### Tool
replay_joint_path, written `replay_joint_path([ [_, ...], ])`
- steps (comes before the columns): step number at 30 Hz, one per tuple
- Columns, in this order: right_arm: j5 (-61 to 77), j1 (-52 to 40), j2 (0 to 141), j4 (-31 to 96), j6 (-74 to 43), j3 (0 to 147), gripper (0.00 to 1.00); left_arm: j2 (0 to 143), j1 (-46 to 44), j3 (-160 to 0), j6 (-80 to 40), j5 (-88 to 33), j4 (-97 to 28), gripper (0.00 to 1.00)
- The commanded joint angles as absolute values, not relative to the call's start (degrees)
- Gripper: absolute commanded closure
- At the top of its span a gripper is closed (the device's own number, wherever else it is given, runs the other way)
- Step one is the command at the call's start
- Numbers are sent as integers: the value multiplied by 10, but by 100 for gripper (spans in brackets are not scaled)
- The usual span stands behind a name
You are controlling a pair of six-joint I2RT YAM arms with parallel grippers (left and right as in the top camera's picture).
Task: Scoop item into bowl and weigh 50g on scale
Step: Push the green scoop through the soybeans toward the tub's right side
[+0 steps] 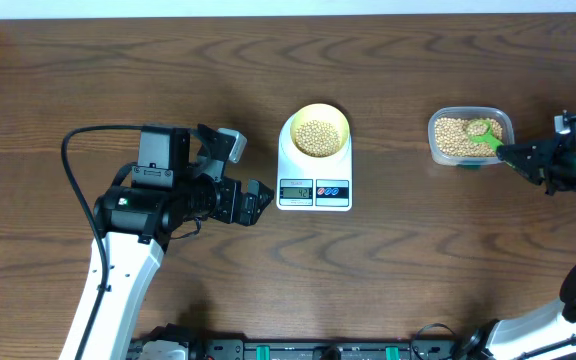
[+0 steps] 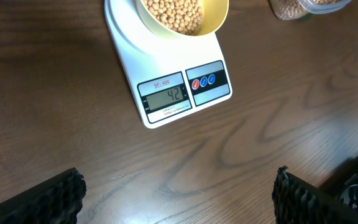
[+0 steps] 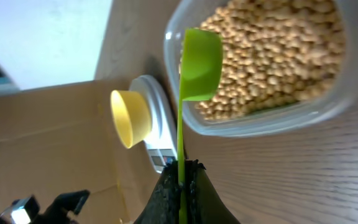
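Right gripper point(image 3: 180, 179) clamped on green scoop point(image 3: 201, 62) handle, head over beans point(image 3: 272, 56) in clear tub point(image 3: 272, 121). Left gripper point(image 2: 179, 196) jaws apart, left of scale point(image 2: 126, 56) bearing bean-filled yellow bowl point(image 2: 219, 15).

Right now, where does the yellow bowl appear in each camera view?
Overhead: upper centre, the bowl sits on the scale.
Left wrist: at the top edge, the bowl is cut off by the frame, above the scale's display.
Right wrist: left of centre, the bowl is seen from the side.
Shared landmark: the white scale under it, in all three views.
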State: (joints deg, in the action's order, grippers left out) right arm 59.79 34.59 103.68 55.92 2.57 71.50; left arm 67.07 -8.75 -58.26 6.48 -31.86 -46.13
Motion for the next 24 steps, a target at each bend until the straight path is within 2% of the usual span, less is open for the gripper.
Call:
replay_joint_path([
  [1, 651, 349, 1043, 567, 67, 711, 99, 671, -89, -584, 75, -328, -462, 2],
  [16, 653, 349, 1043, 582, 89, 711, 99, 671, -89, -584, 75, -328, -462, 2],
  [24, 721, 349, 1043, 582, 109, 711, 99, 671, -89, -584, 75, -328, -462, 2],
])
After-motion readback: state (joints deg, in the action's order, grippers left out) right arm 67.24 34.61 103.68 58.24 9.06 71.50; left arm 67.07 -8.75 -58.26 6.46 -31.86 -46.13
